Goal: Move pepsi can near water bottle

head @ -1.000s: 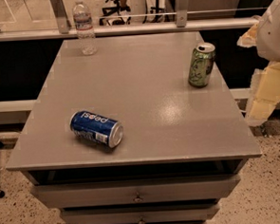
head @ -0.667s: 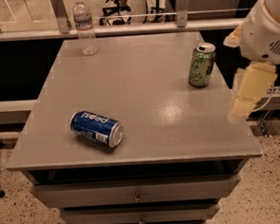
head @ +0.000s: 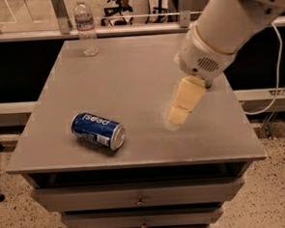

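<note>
Pepsi can (head: pixel 98 130) lies on its side on the grey bench (head: pixel 129 63), close to the front edge and toward the front left corner. Its silver end faces the front right, and the white lettering on the blue side reads upside down. Water bottle (head: pixel 85 26) stands upright at the back left corner, just beside the back edge, with a white cap on top; it is well apart from the can. The gripper (head: pixel 175 116) hangs over the right half of the bench, nearer to the front edge than to the back, and points down and to the left. It is to the right of the can and apart from it. Whether it is spread or pressed together I cannot tell. The white arm (head: pixel 224 24) comes down from the upper right. Under the bench top are drawers (head: pixel 138 202) with small knobs, and a white cable (head: pixel 276 64) hangs beyond the right edge
</note>
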{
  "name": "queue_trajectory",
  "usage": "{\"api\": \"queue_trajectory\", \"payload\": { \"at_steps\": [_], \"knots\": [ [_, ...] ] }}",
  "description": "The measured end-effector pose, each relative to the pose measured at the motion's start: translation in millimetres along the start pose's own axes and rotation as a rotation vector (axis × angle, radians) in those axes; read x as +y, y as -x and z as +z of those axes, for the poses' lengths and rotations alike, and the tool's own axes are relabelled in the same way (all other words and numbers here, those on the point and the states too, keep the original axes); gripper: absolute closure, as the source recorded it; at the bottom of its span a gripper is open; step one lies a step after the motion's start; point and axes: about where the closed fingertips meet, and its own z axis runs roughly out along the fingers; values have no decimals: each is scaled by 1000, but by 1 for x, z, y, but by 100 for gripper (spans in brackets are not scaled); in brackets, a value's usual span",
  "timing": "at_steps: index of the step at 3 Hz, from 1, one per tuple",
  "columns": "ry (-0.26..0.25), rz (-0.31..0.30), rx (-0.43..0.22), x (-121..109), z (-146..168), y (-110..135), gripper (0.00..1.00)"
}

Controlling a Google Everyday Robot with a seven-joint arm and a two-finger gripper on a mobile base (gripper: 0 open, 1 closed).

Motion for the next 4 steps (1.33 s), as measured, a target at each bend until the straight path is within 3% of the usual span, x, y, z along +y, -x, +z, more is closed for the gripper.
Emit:
{"api": "queue_trajectory", "payload": {
  "at_steps": [1,2,4],
  "knots": [
    [66,36,-68,14,32,42,0],
    [95,37,-107,35,73,76,0],
    [100,90,-109,49,138,99,3]
  ]
}}
